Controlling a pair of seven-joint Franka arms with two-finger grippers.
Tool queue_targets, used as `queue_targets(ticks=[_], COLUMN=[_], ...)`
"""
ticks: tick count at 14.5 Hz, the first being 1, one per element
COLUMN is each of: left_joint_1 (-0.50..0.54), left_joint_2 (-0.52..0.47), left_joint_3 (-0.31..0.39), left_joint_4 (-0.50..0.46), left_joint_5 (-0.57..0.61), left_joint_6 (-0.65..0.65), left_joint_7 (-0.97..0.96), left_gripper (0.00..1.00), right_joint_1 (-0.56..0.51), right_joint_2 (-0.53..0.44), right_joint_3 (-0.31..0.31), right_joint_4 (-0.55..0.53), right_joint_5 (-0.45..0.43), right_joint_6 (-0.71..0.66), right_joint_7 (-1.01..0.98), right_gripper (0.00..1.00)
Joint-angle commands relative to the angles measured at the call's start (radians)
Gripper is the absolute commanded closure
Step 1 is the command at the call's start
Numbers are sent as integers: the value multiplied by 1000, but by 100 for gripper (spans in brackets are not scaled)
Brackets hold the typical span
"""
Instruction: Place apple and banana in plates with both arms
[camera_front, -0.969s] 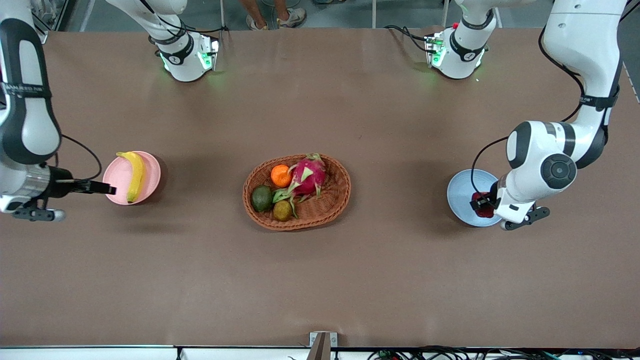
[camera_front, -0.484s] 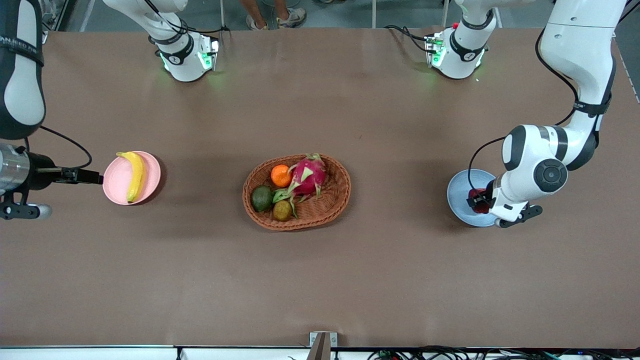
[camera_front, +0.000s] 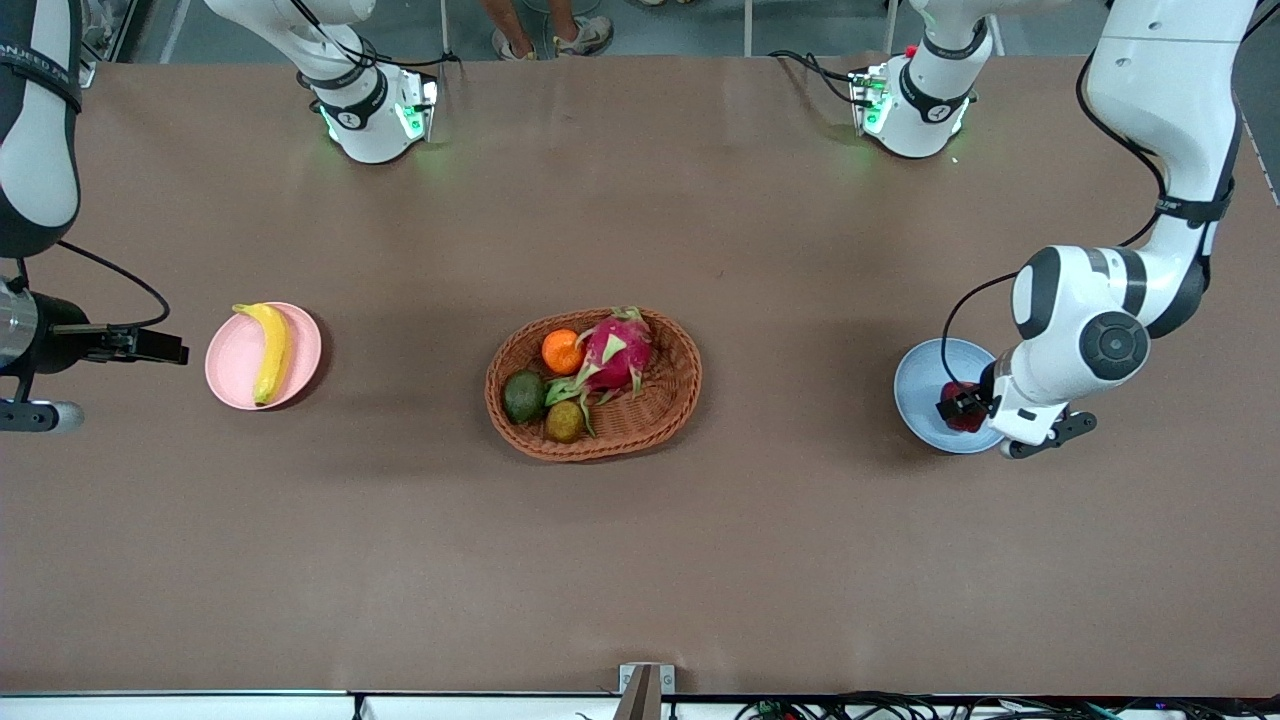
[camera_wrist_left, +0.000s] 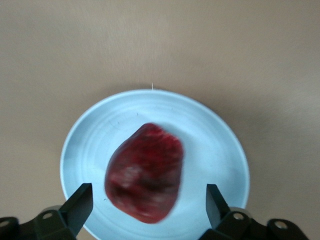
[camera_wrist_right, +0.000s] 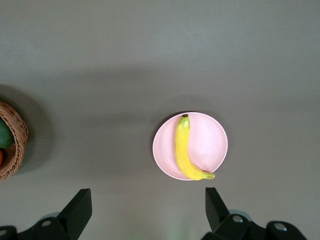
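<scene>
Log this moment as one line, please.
banana on pink plate | apple on blue plate | left gripper open over apple | right gripper open, high beside pink plate

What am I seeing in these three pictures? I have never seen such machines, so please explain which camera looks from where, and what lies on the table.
These are two white robot arms fixed at a brown table. The large picture is taken from a high camera that faces them. The two small pictures come from cameras on the arms' wrists, looking down past the black jaws.

In the middle stands a wicker basket with an orange, a pink dragon fruit and two greenish fruits.

Toward the right arm's end, the banana lies in the pink plate. The right gripper is up beside that plate, jaws open and holding nothing.

Toward the left arm's end, the dark red apple is on the blue plate. The left gripper is over it, jaws open on either side without touching.
</scene>
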Motion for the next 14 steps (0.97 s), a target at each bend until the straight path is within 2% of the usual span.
queue_targets(ticks=[1, 2, 5, 11, 14], left_joint_1=[12, 12, 13, 15, 15], left_joint_2=[-84, -108, -194, -391, -454], left_joint_3=[-14, -14, -14, -14, -12], left_joint_4=[54, 81, 136, 138, 141], left_joint_5=[22, 22, 19, -20, -56], left_joint_6=[-136, -194, -339, -450, -473], left_joint_7=[19, 48, 158, 268, 330], left_gripper=[0, 0, 0, 1, 1], right_joint_1=[6, 6, 22, 28, 36], right_joint_2=[14, 8, -24, -152, -205], right_joint_3=[0, 1, -2, 0, 0], right_joint_4=[29, 28, 17, -83, -121], right_joint_5=[12, 33, 23, 12, 9], right_joint_6=[-18, -18, -65, -84, -83], right_joint_7=[10, 10, 12, 12, 12], right_gripper=[0, 0, 0, 0, 0])
